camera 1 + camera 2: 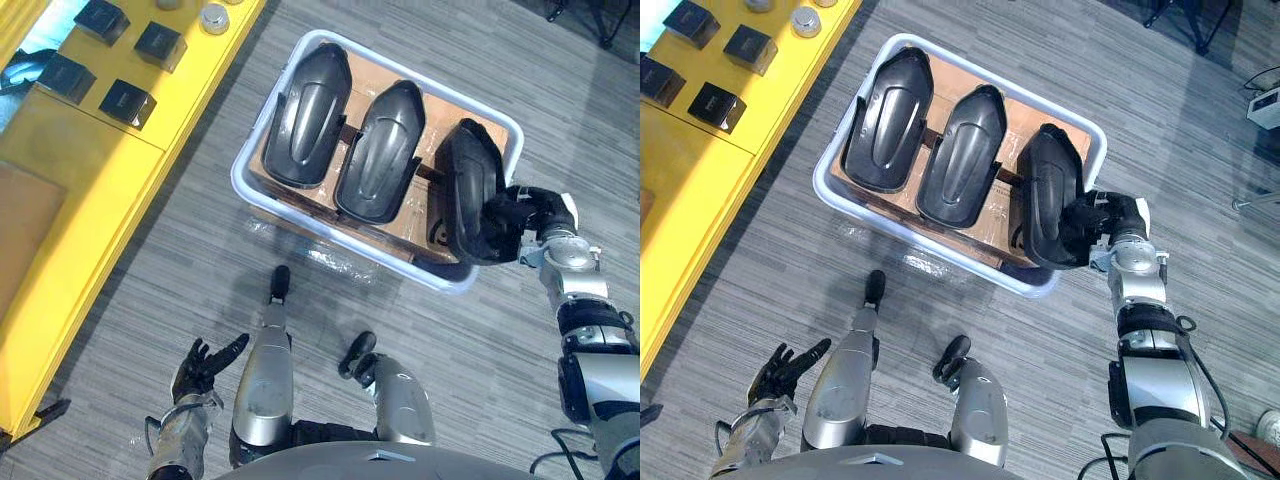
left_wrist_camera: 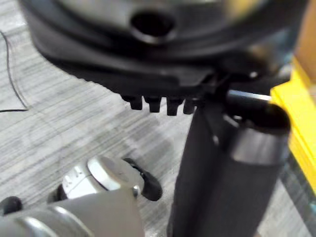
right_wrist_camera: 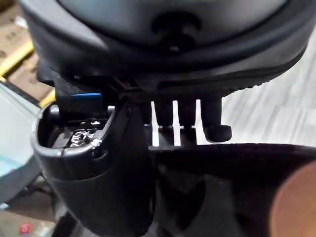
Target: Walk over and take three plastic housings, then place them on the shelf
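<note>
Three black plastic housings lie side by side on cardboard in a white bin (image 1: 243, 190) on the floor: the left housing (image 1: 305, 115), the middle housing (image 1: 382, 150) and the right housing (image 1: 465, 180). The right one is held tilted in my right hand. My right hand (image 1: 512, 215) reaches in from the right, its fingers (image 3: 177, 116) curled over that housing's rim (image 3: 232, 173) with the thumb on the other side. My left hand (image 1: 205, 365) hangs low at the lower left, well short of the bin, fingers spread and holding nothing.
A yellow shelf (image 1: 90, 190) runs along the left, carrying several small black boxes (image 1: 127, 102) and silver round parts (image 1: 214, 18). Crumpled clear film (image 1: 335, 262) lies on the grey floor by the bin's near side. Stand legs (image 1: 1185, 20) show at the top right.
</note>
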